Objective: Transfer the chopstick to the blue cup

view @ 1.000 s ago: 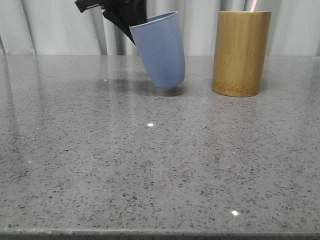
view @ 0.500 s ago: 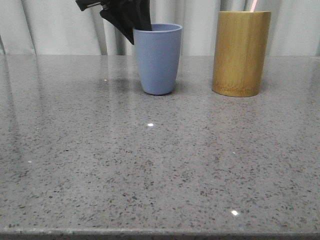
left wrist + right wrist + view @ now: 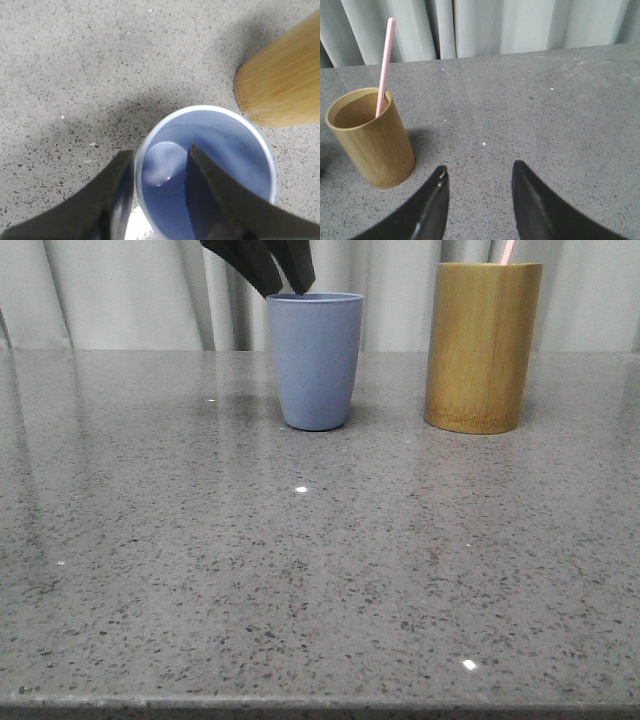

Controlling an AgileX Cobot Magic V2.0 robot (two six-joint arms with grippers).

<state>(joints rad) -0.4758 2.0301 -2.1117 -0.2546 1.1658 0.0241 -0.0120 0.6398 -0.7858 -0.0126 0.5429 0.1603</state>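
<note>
The blue cup (image 3: 315,360) stands upright under the left gripper (image 3: 281,282), whose spread fingers (image 3: 212,195) straddle its rim without holding it. The right gripper (image 3: 477,172), also parted and empty, should pinch the chopstick (image 3: 384,67) high, ahead and left of it in the bamboo holder (image 3: 372,137), and lift straight.

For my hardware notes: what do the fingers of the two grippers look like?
The left gripper and right gripper both have plain black, matte fingers. They are broad at the base, taper to narrow rounded tips and curve slightly. No markings or cables are visible.

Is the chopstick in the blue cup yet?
No, the chopstick stands in the bamboo cup, and the left wrist view shows the blue cup holding nothing.
</note>
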